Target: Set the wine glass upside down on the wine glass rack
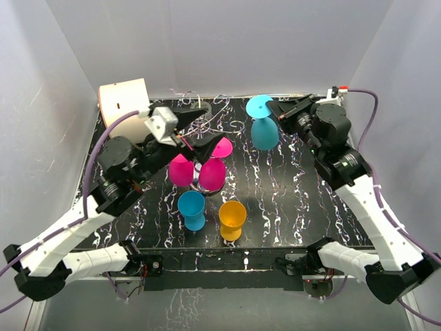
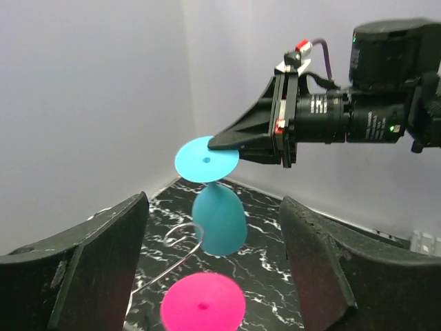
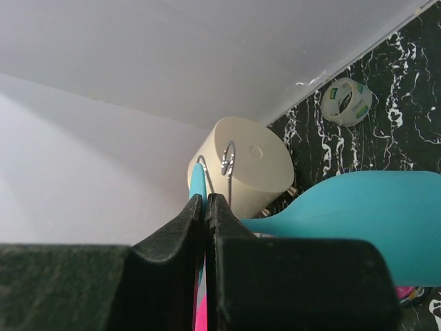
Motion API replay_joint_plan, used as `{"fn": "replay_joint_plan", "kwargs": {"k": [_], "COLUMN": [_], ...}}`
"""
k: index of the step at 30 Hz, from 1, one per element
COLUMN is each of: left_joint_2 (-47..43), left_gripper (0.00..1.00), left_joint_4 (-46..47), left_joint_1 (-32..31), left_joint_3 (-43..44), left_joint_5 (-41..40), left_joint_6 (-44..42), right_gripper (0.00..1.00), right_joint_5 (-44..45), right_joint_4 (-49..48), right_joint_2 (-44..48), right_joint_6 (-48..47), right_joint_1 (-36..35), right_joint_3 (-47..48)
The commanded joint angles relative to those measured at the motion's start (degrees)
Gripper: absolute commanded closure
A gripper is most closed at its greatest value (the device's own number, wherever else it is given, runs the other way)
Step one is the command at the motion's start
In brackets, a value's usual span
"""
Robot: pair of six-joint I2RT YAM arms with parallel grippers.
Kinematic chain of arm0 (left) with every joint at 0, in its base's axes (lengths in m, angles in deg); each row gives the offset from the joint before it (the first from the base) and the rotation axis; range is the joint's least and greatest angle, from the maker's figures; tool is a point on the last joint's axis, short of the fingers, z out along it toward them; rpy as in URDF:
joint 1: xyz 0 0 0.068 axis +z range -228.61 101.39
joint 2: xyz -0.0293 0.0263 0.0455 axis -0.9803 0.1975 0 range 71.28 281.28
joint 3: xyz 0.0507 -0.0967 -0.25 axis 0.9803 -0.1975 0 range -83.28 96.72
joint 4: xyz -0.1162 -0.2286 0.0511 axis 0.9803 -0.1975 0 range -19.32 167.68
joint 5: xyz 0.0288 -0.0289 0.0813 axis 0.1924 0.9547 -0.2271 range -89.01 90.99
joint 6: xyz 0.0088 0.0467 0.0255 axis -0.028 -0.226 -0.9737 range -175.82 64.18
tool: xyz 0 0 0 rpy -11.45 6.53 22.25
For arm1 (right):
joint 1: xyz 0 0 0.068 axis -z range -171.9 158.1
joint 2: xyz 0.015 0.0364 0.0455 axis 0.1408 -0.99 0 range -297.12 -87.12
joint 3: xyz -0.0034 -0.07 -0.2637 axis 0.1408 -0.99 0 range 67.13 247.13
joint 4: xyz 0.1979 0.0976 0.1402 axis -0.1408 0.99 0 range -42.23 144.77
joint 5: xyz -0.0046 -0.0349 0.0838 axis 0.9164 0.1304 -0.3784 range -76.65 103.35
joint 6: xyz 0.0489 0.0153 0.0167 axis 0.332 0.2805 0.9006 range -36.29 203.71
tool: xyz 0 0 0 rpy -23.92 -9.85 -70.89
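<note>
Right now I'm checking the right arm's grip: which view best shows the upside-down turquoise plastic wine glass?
Left wrist: the whole turquoise plastic wine glass shows side-on, bowl down, the right gripper pinching its foot. Top external shows it smaller, from above. Right wrist shows only the foot's edge and part of the bowl.

teal wine glass [image 1: 264,131], upper centre-right: opaque plastic, smooth, matt. wine glass rack [image 2: 180,233]: thin silvery metal wire, shiny. table [image 1: 289,200]: black, white-veined marble look, slight sheen. left gripper fingers [image 2: 89,269]: black plastic, matt, faintly grainy.
</note>
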Motion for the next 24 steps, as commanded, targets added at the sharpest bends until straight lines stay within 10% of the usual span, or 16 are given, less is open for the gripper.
{"fn": "replay_joint_plan", "kwargs": {"k": [1, 24], "left_joint_2": [-6.35, -10.45], "left_gripper": [0.24, 0.22], "left_joint_4": [-2.93, -4.36], "left_joint_1": [0.13, 0.05], "left_joint_3": [-2.79, -7.33], "left_joint_5": [-8.81, -11.48], "left_joint_6": [-2.02, -3.61], "right_gripper": [1.00, 1.00], "right_joint_5": [-1.34, -31.81], "right_joint_4": [-8.30, -14.19], "right_joint_2": [-2.90, -19.05], "right_joint_6": [-0.61, -5.22], "right_joint_1": [-0.14, -0.05], "right_joint_3": [-0.46, 8.24]}}
